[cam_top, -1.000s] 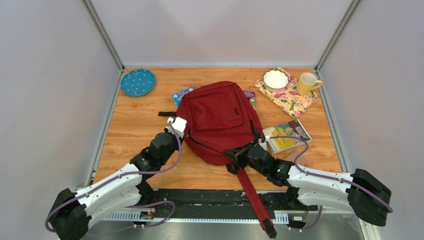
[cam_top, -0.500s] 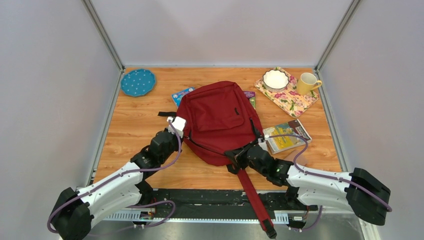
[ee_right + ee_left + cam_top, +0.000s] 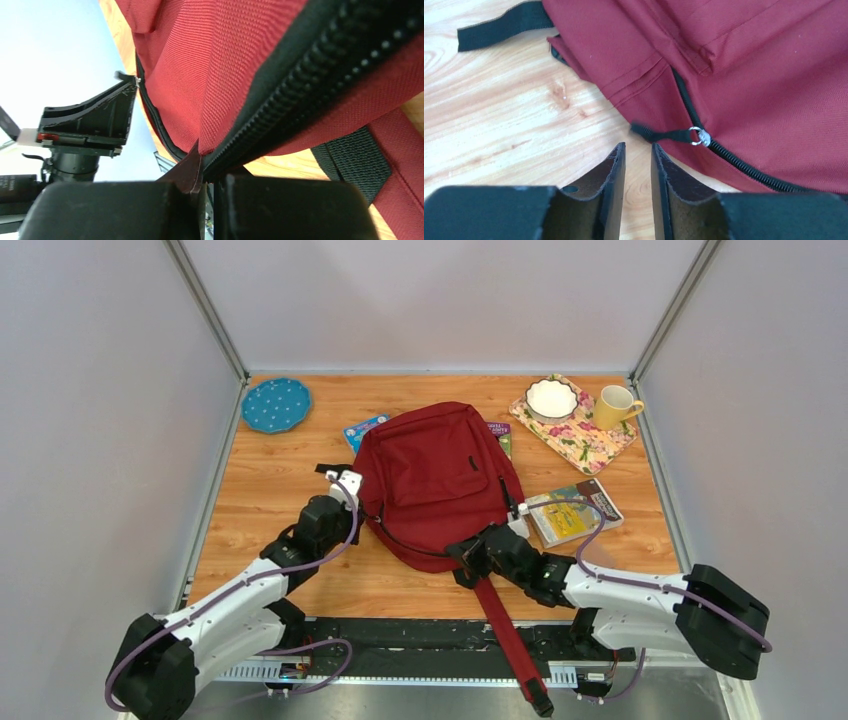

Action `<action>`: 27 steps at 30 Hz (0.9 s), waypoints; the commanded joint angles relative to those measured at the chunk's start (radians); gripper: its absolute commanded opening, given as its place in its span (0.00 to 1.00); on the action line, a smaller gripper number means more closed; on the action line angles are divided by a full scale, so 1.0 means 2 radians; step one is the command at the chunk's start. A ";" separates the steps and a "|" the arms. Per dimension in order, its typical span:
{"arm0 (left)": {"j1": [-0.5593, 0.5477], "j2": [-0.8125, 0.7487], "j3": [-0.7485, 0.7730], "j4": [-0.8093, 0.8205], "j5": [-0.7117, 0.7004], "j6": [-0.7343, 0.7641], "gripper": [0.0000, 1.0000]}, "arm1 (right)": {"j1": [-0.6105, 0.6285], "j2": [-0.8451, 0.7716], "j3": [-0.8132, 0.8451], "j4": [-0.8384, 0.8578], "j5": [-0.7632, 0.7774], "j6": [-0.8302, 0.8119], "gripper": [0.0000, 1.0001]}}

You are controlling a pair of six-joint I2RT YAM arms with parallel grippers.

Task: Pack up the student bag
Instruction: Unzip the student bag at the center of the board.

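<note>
Two wrist views | left hand (image 3: 638, 146) parted, off zipper pull (image 3: 665, 135) | right hand (image 3: 205, 165) pinching student bag (image 3: 250, 50)

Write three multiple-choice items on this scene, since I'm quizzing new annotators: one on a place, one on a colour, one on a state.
1. Where does the blue plate lie on the table?
A far left corner; B near right corner; C centre.
2. What colour is the mug?
A green; B yellow; C white.
3. How is the right tool?
A wide open; B shut on the mug; C shut on the student bag at its zipper edge.

Answers: A, it sits by the back-left post. B, its body is plainly yellow. C, the right wrist view shows red fabric and zipper pinched.
</note>
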State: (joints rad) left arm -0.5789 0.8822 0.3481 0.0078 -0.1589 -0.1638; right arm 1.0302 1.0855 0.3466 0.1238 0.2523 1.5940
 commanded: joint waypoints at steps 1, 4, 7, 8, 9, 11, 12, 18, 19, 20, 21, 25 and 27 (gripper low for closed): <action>0.010 -0.028 0.037 -0.054 0.005 -0.024 0.36 | 0.003 0.014 0.028 -0.011 -0.001 -0.041 0.00; 0.013 -0.052 0.059 -0.087 0.009 -0.042 0.67 | 0.003 0.022 0.041 -0.020 -0.014 -0.078 0.04; 0.013 -0.071 0.081 -0.128 -0.012 -0.065 0.73 | 0.003 0.023 0.042 0.009 -0.062 -0.138 0.41; 0.013 -0.081 0.087 -0.138 -0.028 -0.070 0.73 | 0.004 0.016 0.037 0.026 -0.084 -0.155 0.67; 0.014 -0.087 0.094 -0.150 -0.036 -0.075 0.73 | 0.004 0.010 0.031 0.045 -0.095 -0.172 0.78; 0.014 -0.107 0.112 -0.175 -0.064 -0.088 0.73 | 0.005 -0.028 0.043 0.007 -0.092 -0.205 0.85; 0.014 -0.114 0.126 -0.181 -0.074 -0.091 0.73 | 0.006 -0.042 0.051 -0.048 -0.089 -0.217 0.86; 0.015 -0.125 0.188 -0.194 -0.091 -0.103 0.74 | 0.006 -0.203 0.105 -0.252 0.032 -0.288 0.90; 0.014 -0.119 0.198 -0.198 -0.082 -0.105 0.75 | 0.004 -0.220 0.110 -0.271 0.053 -0.295 0.91; 0.015 -0.102 0.209 -0.199 -0.079 -0.107 0.75 | 0.003 -0.239 0.124 -0.291 0.096 -0.300 0.91; 0.015 -0.092 0.228 -0.199 -0.076 -0.108 0.75 | -0.003 -0.264 0.130 -0.322 0.117 -0.303 0.91; 0.015 -0.029 0.279 -0.192 -0.016 -0.122 0.75 | -0.043 -0.274 0.181 -0.390 0.148 -0.310 0.94; 0.015 0.021 0.329 -0.210 0.036 -0.127 0.75 | -0.078 -0.254 0.225 -0.446 0.128 -0.307 0.95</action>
State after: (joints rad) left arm -0.5545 0.7929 0.8627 -0.3748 -0.2550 -0.3817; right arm 0.9665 0.5270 0.6590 -0.5060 0.4320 1.0222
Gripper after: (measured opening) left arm 0.749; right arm 0.943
